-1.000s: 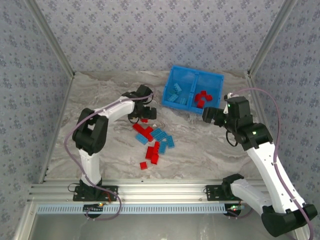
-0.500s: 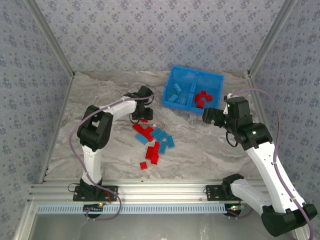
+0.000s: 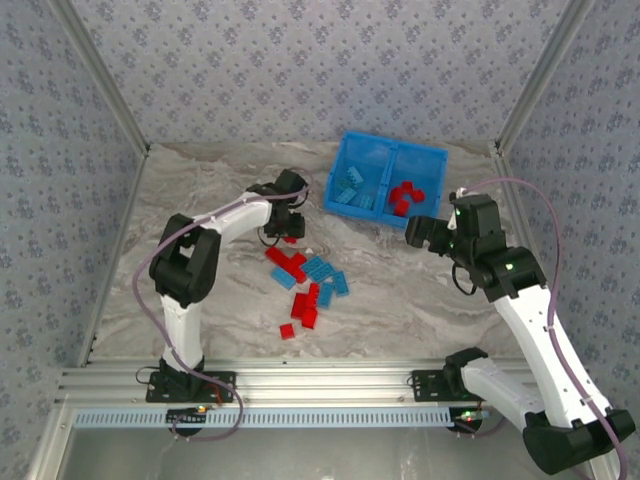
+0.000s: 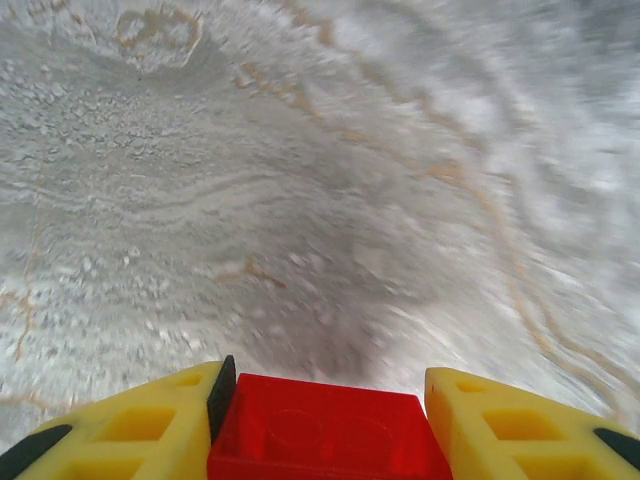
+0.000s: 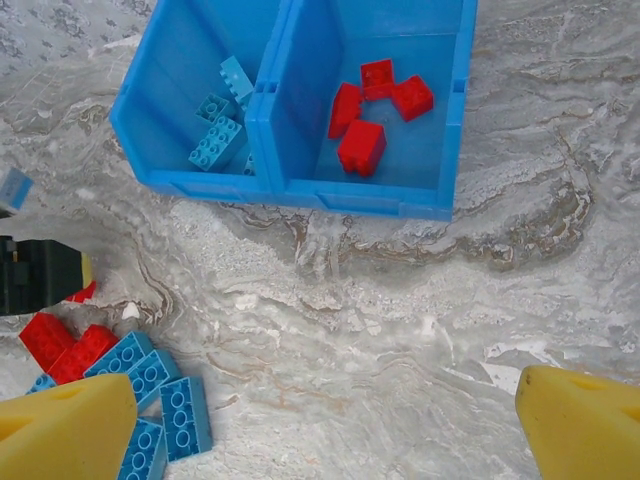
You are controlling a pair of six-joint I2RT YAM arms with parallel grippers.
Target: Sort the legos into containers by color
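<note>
Left claw: the left claw (image 4: 325,425) is squeezed in on a red brick (image 4: 330,435). One yellow finger (image 4: 130,425) is on each side of the brick.
Brick in the claw: it sits right between the fingers and touches both of them, as far as can be seen. Its two-stud side runs across from one finger to the other. Two faint round marks show on the side that faces the camera.
Where that is: the left claw (image 3: 286,218) hangs over the table (image 3: 420,300), a bit past the middle, toward the far edge.
Loose bricks: the loose bricks (image 3: 310,280), red and light blue mixed, lie flat in the middle of the table, just on the near side of the left claw. They point many ways.
Right claw: the right claw (image 5: 320,430) is wide open and has nothing in it. It hangs just on the near side of the bin.
Bin: the blue bin (image 3: 338,170) stands by the far edge, toward the far right corner. Its long side runs along that edge, a little slanted.
Left box: the blue bricks (image 5: 218,140) lie here.
Right box: four red bricks (image 5: 362,145) lie here, close together.
</note>
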